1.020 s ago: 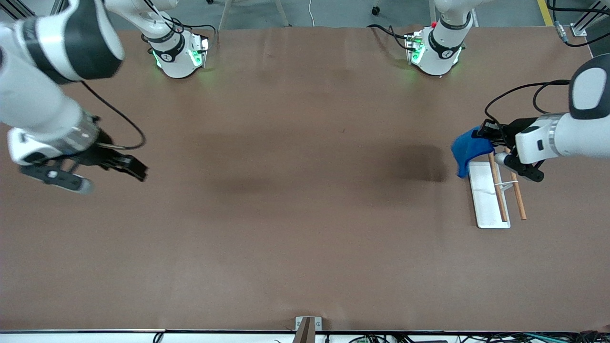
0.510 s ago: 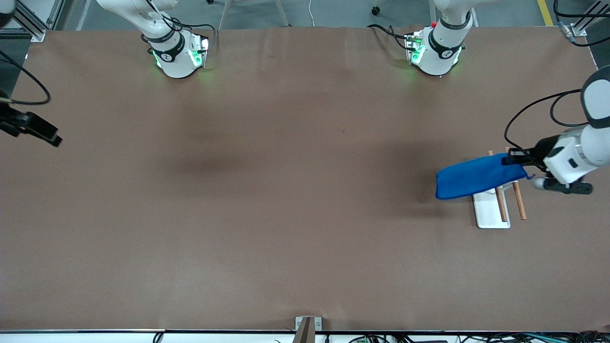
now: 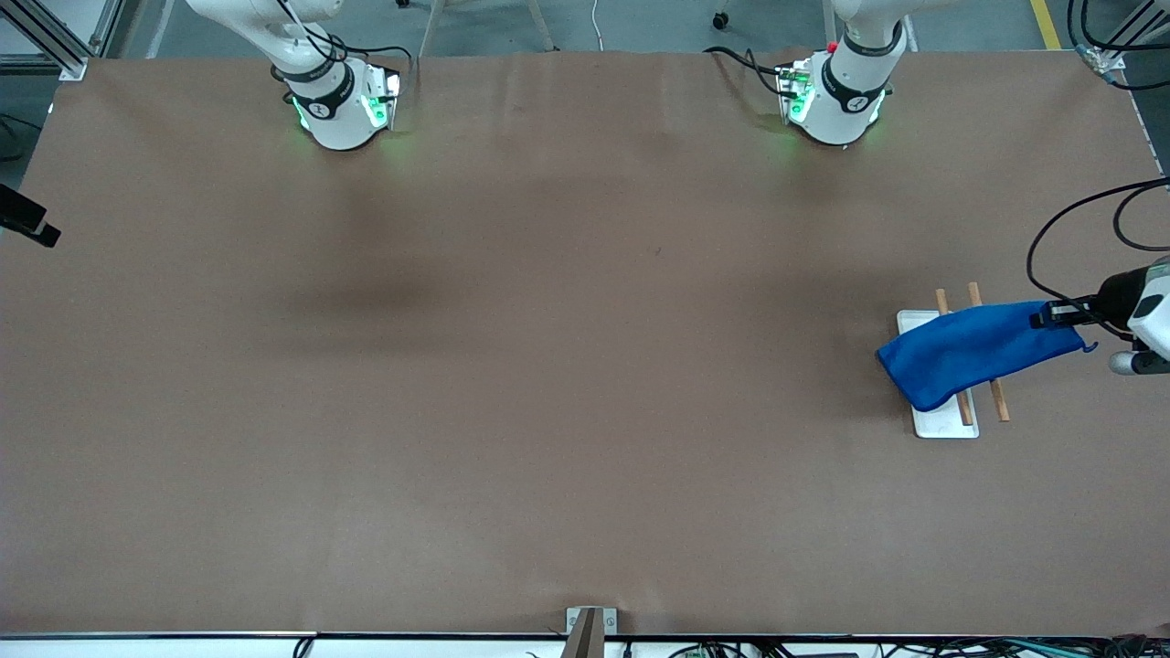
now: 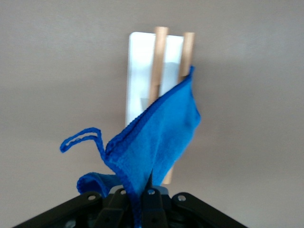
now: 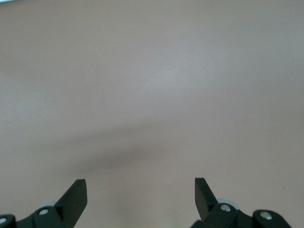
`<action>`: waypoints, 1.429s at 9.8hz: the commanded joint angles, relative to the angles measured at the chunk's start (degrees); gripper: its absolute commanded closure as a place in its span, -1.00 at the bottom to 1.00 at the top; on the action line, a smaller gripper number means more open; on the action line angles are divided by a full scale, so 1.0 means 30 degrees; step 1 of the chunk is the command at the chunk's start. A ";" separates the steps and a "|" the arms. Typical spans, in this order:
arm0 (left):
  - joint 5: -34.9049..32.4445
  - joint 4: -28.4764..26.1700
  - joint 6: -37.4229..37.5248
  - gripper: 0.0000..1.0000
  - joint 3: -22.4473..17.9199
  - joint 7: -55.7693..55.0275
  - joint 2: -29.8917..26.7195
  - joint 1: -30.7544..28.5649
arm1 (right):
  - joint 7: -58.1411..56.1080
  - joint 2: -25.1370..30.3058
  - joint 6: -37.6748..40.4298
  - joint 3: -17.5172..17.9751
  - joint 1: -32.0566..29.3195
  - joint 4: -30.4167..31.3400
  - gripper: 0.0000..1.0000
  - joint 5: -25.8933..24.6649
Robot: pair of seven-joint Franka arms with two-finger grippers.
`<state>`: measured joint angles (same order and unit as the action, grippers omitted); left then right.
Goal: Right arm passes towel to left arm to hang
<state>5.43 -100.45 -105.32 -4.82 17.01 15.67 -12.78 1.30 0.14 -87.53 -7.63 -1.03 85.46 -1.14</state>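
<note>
The bright blue towel [image 3: 973,354] stretches out from my left gripper [image 3: 1051,315], which is shut on one corner of it at the left arm's end of the table. The cloth lies across the two wooden rods [image 3: 996,399] and the white tray [image 3: 944,426]; whether it rests on them I cannot tell. In the left wrist view the towel [image 4: 159,137] hangs from the left gripper [image 4: 137,199] over the rods [image 4: 159,61], its small loop [image 4: 80,138] dangling free. My right gripper [image 5: 140,190] is open over bare table, holding nothing.
The brown table [image 3: 585,384] spreads wide between the two arm bases [image 3: 338,105] [image 3: 836,100]. A black part of the right hand [image 3: 27,224] shows at the table's edge at the right arm's end. A small bracket [image 3: 590,626] sits at the nearest edge.
My left gripper has drawn the towel out over the rods toward the left arm's end of the table. The right arm has pulled back almost out of the front view.
</note>
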 commanded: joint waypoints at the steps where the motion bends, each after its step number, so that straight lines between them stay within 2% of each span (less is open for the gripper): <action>1: -0.0462 0.0114 -0.1213 0.96 -0.1233 0.1124 0.0926 0.0335 | 0.0064 -0.0722 0.0261 0.0110 -0.0097 -0.1152 -1.00 0.0202; 4: -0.0492 0.0114 -0.2825 0.75 -0.1266 0.1126 0.2154 0.0189 | 0.0094 -0.0751 0.0086 0.0198 -0.0009 -0.1123 -1.00 0.0232; 5: -0.0491 0.0114 -0.2947 -0.39 -0.1295 0.1097 0.2419 0.0305 | 0.0123 -0.0722 0.0085 0.0198 0.0049 -0.1123 -1.00 0.0232; 6: -0.0549 0.0143 -0.3325 -0.99 -0.1266 0.1126 0.2364 0.0538 | 0.0123 -0.0751 0.0085 0.0198 0.0021 -0.1123 -1.00 0.0232; 9: -0.0550 0.0672 -0.3329 -1.00 -0.1179 0.0864 0.0498 0.1475 | 0.0152 -0.0722 -0.0033 0.0198 0.0079 -0.1123 -1.00 0.0261; 11: -0.0550 -0.0056 -0.3184 -1.00 -0.0829 0.0746 -0.1756 0.2325 | 0.0123 -0.0722 -0.0090 0.0198 0.0108 -0.1123 -1.00 0.0261; 12: -0.0550 -0.0757 -0.3096 -1.00 -0.0246 0.0746 -0.3131 0.2357 | 0.0123 -0.0722 -0.0062 0.0227 0.0138 -0.1123 -1.00 0.0232; 14: -0.0550 -0.0708 -0.1229 -1.00 0.0169 0.0396 -0.4895 0.3199 | 0.0181 -0.0751 -0.0119 0.0198 0.0255 -0.1152 -1.00 0.0173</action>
<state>5.06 -99.09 -110.75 -4.67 19.09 4.52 -5.00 1.31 -1.86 -87.89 -7.01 -0.56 82.78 -1.00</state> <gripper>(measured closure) 0.000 0.000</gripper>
